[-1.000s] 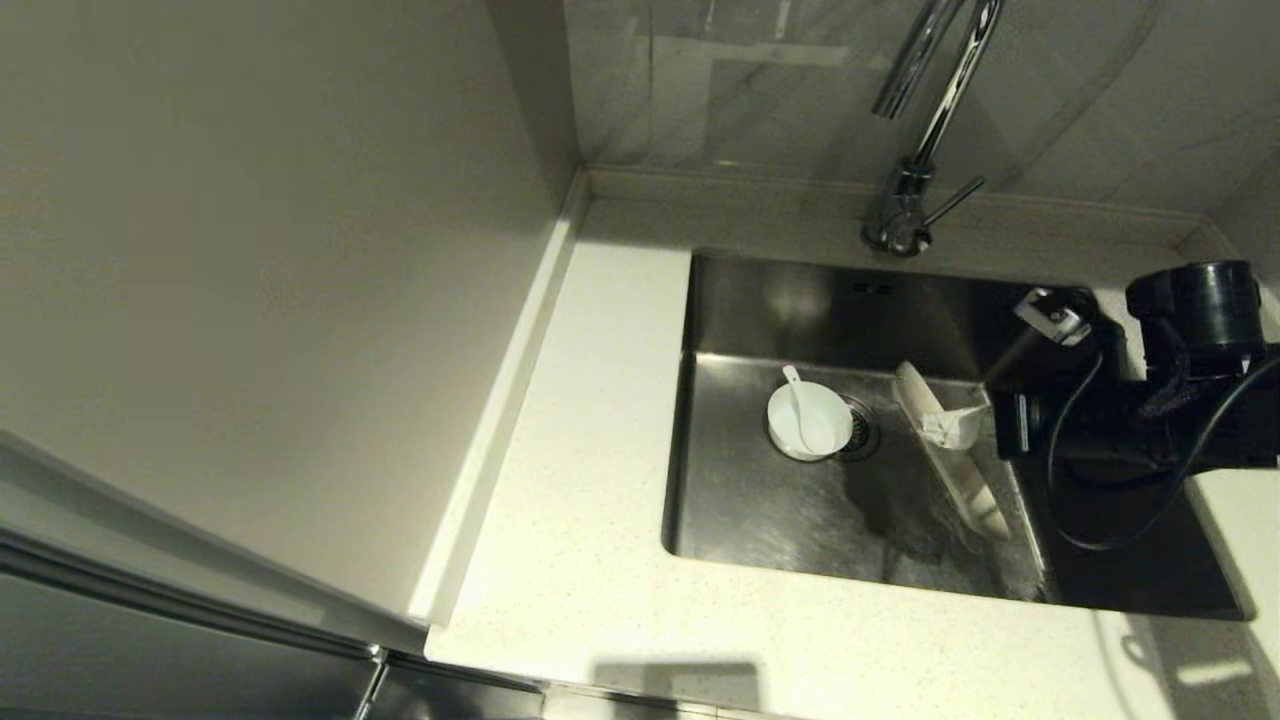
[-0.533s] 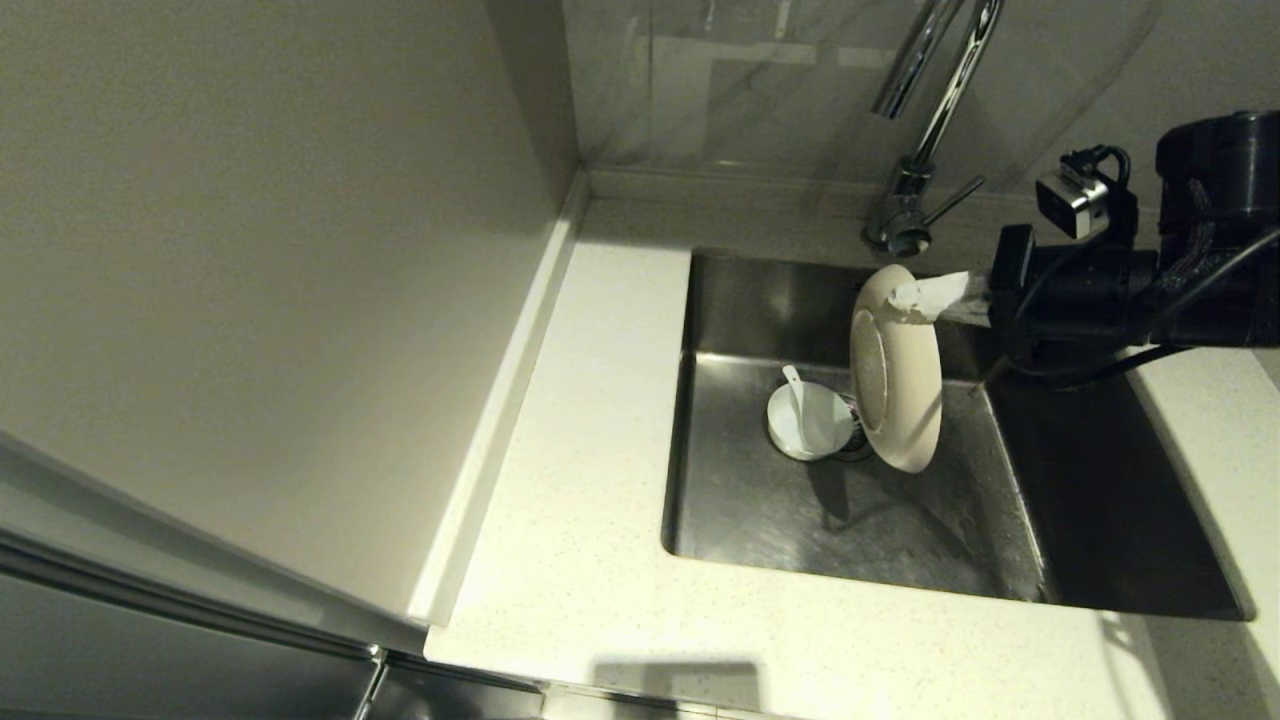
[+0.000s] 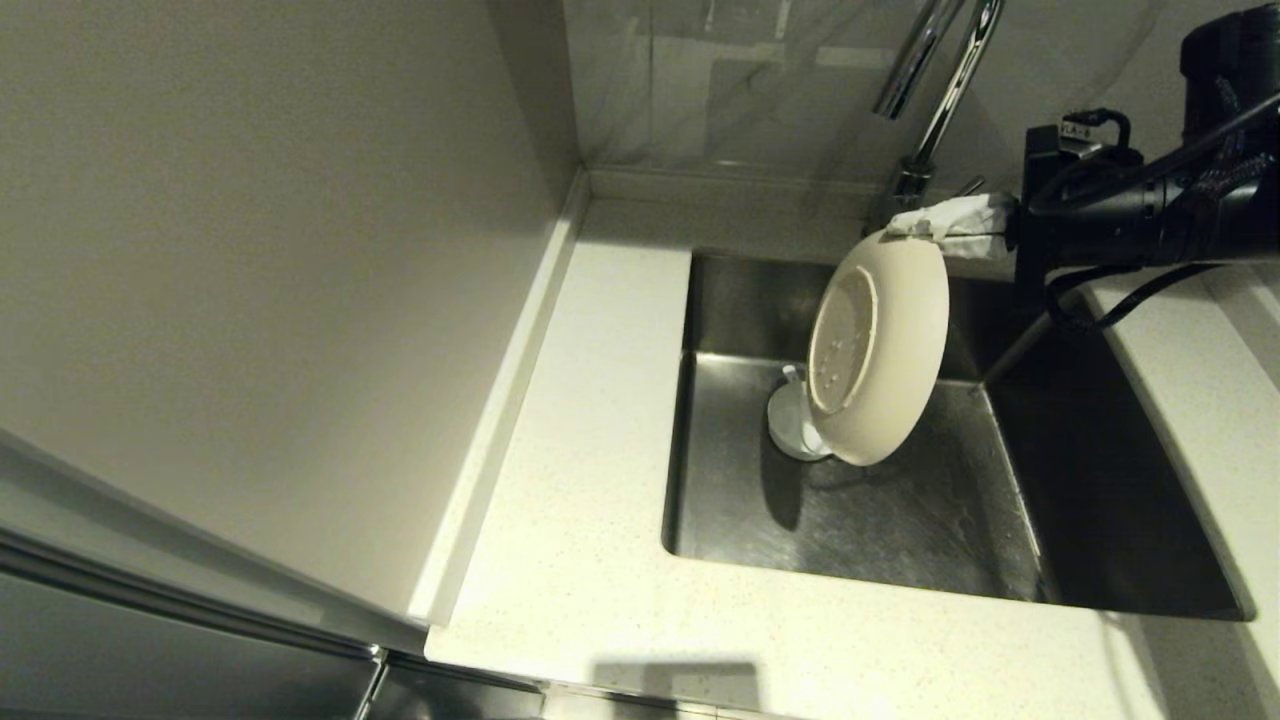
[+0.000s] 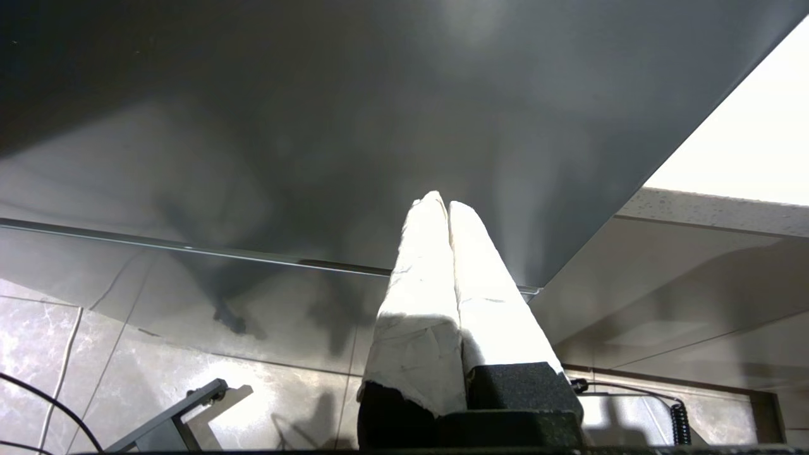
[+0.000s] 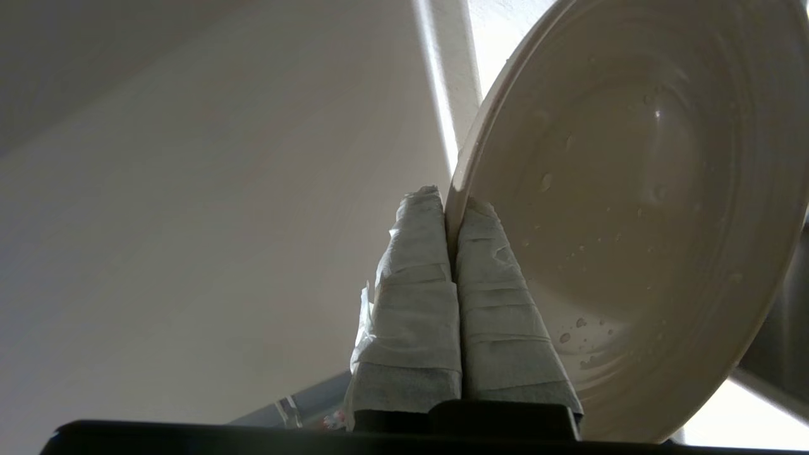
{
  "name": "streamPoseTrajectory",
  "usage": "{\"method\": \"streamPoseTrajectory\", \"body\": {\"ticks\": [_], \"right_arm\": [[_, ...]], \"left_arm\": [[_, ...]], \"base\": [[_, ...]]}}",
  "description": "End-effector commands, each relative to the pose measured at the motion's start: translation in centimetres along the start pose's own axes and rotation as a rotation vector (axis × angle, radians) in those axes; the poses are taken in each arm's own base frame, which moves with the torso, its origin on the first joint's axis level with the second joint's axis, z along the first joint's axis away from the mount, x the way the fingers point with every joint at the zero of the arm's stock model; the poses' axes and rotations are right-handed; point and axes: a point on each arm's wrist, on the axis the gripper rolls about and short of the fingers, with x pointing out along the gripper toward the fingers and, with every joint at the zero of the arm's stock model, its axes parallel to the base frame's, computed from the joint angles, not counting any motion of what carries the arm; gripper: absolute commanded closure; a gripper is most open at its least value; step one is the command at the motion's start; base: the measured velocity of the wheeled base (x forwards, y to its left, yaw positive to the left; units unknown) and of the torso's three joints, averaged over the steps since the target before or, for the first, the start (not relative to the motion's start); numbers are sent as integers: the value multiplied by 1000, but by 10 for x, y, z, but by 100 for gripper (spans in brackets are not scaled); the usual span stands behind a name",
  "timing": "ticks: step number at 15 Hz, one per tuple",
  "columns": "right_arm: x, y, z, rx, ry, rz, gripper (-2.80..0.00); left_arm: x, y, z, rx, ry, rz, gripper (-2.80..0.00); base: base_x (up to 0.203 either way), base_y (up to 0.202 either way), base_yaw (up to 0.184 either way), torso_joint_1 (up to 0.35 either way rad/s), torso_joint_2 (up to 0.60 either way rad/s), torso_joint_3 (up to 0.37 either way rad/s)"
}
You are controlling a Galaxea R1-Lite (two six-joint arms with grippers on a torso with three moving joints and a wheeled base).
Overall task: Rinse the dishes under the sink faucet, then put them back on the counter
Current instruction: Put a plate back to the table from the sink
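My right gripper (image 3: 915,228) is shut on the rim of the cream-beige plate (image 3: 875,350), which hangs on edge above the sink (image 3: 720,500), just below the chrome faucet (image 3: 930,90). In the right wrist view the taped fingers (image 5: 411,265) pinch the wet plate (image 5: 632,221) at its rim. The plate hides most of the white bowl (image 3: 785,425) on the sink floor; only the spoon's handle tip (image 3: 791,373) shows. My left gripper (image 4: 440,203) is shut and empty, parked out of the head view.
The speckled counter (image 3: 590,450) runs left of and in front of the sink, with a raised back edge (image 3: 720,185). A tall wall panel (image 3: 250,250) stands at the left. The right arm's body and cables (image 3: 1130,220) hang over the sink's right rim.
The right gripper has lifted the plate from the sink's right wall up and back toward the faucet; the plate now hangs on edge and covers most of the bowl.
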Motion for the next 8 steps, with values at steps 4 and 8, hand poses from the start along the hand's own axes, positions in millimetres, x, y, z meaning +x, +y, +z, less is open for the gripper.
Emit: {"method": "streamPoseTrajectory", "body": {"ticks": [4,8], "right_arm": [[9,-41,-10,-88,60,-90,0],[-19,34,7,-237,-65,64,0]], "left_arm": [[0,0,0,-1,-3,1,0],[0,0,0,-1,-3,1,0]], "base": [[0,0,0,0,0,0],[0,0,0,0,0,0]]}}
